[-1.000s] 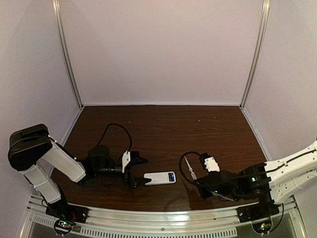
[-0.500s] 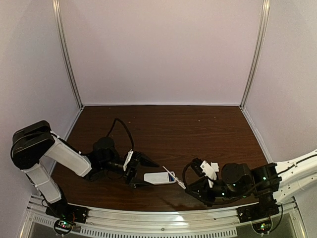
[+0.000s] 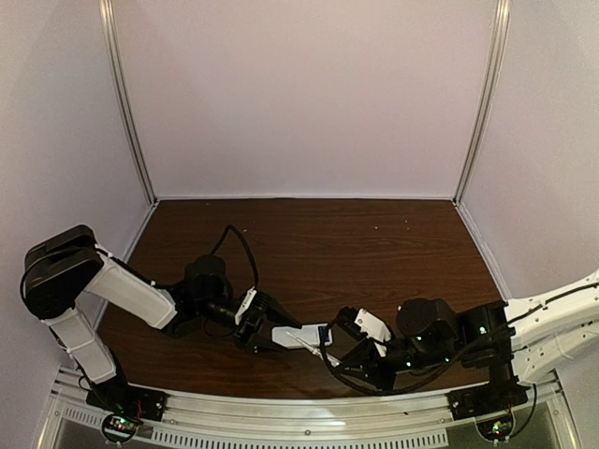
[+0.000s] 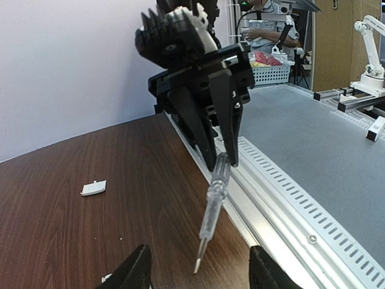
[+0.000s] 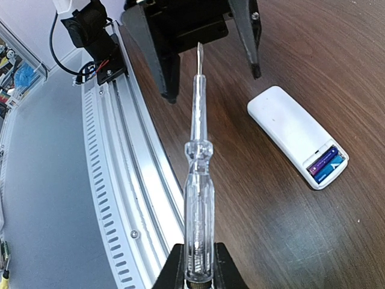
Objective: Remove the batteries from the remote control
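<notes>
Remote control [image 5: 298, 137] lies crosswise, batteries [image 5: 326, 165] at the end toward the right gripper [image 5: 198, 268], which clamps a screwdriver [image 5: 198, 180]; left gripper [image 4: 200, 248] fingers stand apart.

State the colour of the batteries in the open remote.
The batteries are blue and dark purple, clearest in the right wrist view.
</notes>
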### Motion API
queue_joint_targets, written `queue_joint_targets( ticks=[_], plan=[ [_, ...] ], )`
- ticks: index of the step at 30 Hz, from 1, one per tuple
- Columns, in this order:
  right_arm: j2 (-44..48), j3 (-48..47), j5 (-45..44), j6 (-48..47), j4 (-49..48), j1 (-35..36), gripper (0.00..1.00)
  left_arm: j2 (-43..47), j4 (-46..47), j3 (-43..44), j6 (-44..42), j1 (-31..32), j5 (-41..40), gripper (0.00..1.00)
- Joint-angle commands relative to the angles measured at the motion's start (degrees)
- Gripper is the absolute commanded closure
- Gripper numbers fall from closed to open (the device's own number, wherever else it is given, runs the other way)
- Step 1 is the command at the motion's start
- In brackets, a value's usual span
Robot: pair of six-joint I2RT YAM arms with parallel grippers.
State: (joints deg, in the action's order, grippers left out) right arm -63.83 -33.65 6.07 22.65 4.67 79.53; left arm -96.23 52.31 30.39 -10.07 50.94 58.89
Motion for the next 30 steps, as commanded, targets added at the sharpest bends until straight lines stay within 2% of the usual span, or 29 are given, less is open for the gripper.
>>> queue_joint_targets(
  ticks=[1,11,30],
  plan=[
    [-2.2,-1.7,4.8,-0.8,-0.2,-2.7,1.0,-0.4,-1.0,1.0,-1.7,-0.3,1.2,0.45],
    [-6.0,-4.3,7.8,-1.2,-0.4,-4.4,1.0,-0.9,-1.3,1.1,-2.6,-0.2,-0.7,0.57],
    [-8.3,-5.8,10.4,-1.4,-0.6,-7.0,1.0,-2.1,-2.8,2.1,-3.4,0.1,-0.6,0.74]
  ],
)
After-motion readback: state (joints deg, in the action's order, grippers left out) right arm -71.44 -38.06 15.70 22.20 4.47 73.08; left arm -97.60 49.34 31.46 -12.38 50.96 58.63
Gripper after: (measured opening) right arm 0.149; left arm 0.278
